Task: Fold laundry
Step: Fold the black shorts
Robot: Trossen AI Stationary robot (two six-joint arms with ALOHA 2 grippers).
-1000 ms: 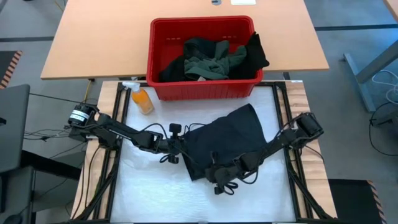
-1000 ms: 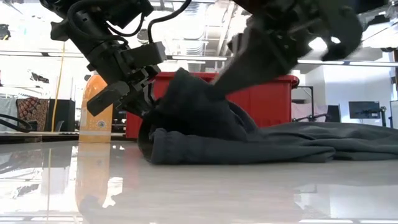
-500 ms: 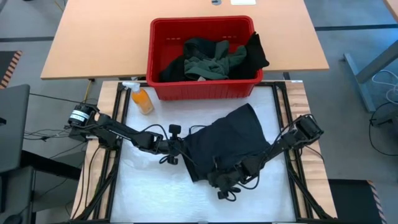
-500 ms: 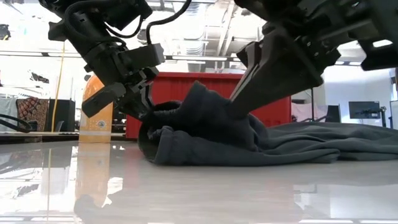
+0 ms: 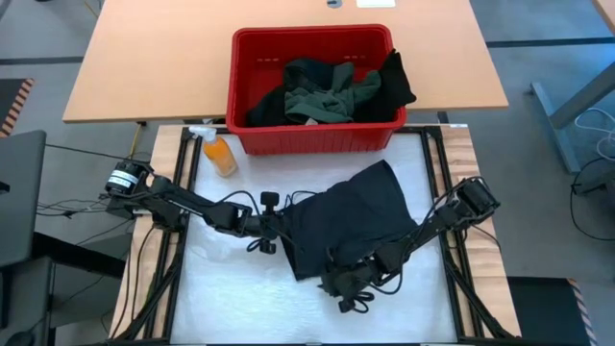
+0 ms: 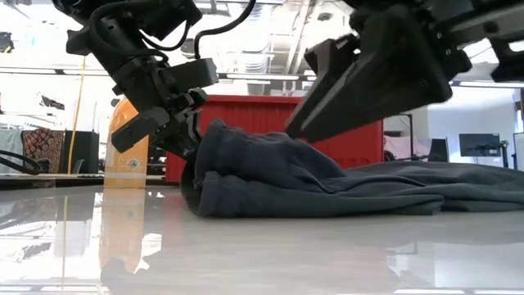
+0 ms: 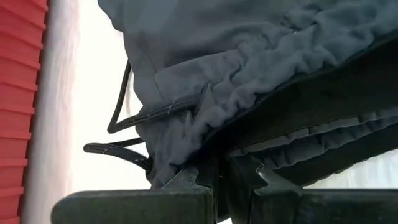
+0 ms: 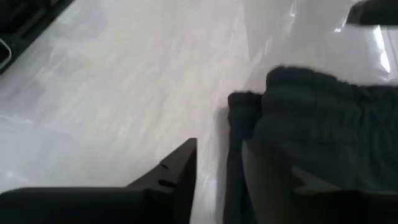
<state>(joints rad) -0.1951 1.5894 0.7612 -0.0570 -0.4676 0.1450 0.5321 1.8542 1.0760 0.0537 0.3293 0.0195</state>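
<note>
A black drawstring garment (image 5: 356, 216) lies spread on the white table, its bunched waistband end (image 6: 237, 164) toward the table's left. My left gripper (image 5: 273, 231) is shut on that end. My right gripper (image 5: 338, 279) hangs open just over the garment's near left corner (image 8: 245, 118), with nothing between its fingers. More laundry, green and black (image 5: 332, 86), is heaped in the red basket (image 5: 250, 58) at the far side. My left gripper pinches the gathered waistband edge (image 7: 186, 155) between its two fingers, close to the black drawstring (image 7: 124, 118). The fingers come slanting down from the table's left. The pinched edge is raised a little, and the rest of the garment lies on the table. My right gripper stands so close over the cloth that I cannot tell whether one finger (image 8: 261, 186) touches it.
An orange bottle (image 5: 219, 154) stands at the table's far left, beside the basket. Bare white table (image 5: 240, 298) lies on the near side of the garment and to its left. Black frame rails (image 5: 437, 163) run along both sides.
My right gripper has opened and let go of the garment's near left part, which it held raised in a peak. That peak has sunk down onto the rest of the cloth. The waistband end in my left gripper has stayed where it was.
</note>
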